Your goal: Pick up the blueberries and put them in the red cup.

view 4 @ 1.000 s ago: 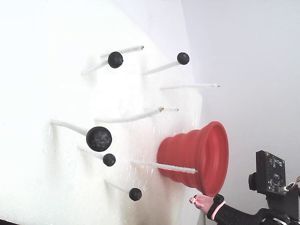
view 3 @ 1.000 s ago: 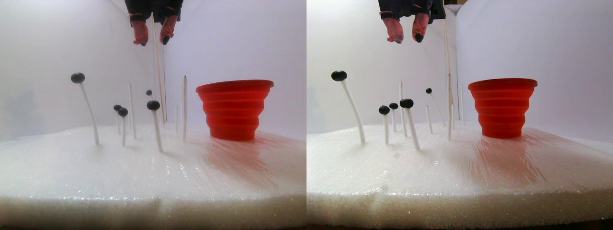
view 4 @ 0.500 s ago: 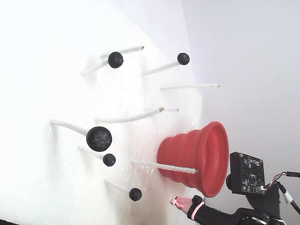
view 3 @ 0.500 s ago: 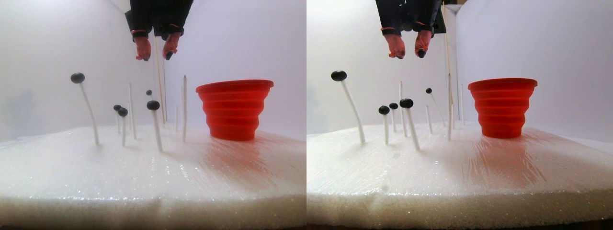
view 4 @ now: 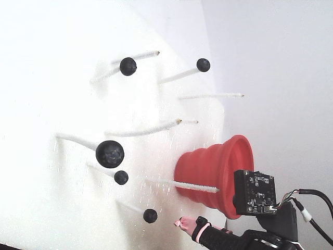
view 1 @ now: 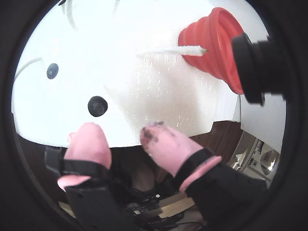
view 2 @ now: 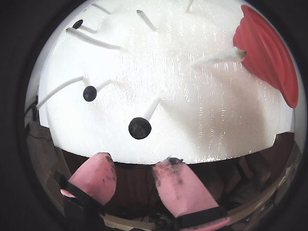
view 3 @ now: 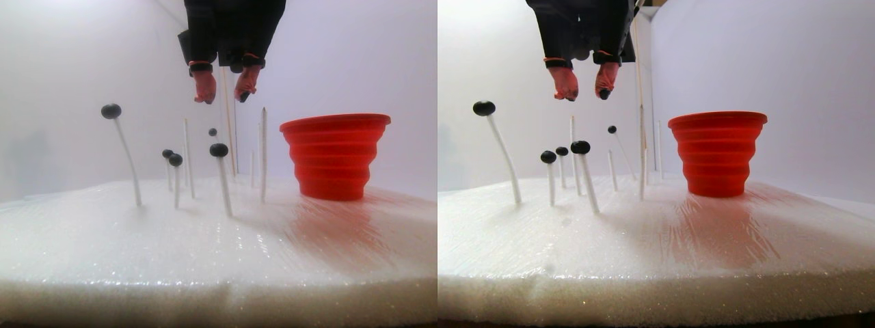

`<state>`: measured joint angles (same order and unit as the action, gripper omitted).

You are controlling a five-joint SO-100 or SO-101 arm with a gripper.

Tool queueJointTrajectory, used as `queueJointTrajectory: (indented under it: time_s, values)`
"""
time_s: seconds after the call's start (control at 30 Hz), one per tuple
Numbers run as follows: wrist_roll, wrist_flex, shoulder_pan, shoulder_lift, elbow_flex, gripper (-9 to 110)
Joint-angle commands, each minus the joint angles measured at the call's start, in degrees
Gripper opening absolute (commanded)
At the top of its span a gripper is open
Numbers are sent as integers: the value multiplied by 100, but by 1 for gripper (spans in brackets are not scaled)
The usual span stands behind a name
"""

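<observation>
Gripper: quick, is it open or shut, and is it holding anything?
Gripper: open, pink fingers apart, holding nothing.

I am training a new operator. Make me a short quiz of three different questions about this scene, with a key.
1. True or false: the hand holds a blueberry.
2. How many blueberries sit on sticks in the fixed view? A) three B) five C) seven
3. Fill in: the red cup stands on the white ____.

Key:
1. False; the pink fingers are apart with nothing between them.
2. B
3. foam
</observation>
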<state>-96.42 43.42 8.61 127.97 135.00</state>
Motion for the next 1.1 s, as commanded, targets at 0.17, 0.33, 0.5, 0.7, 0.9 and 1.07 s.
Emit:
queueJointTrajectory:
  time_s: [0.17,0.33,0.5,0.7,0.9,1.07]
  values:
    - [-123,-255,-123,-158,-9,18]
    - [-132,-457,-167,-396,35,18]
    - [-185,-642,-176,-563,44,18]
    - [-246,-879,-185,-677,123,19]
    - [-264,-1037,-229,-879,123,19]
    - [-246,-1143,-255,-1002,132,19]
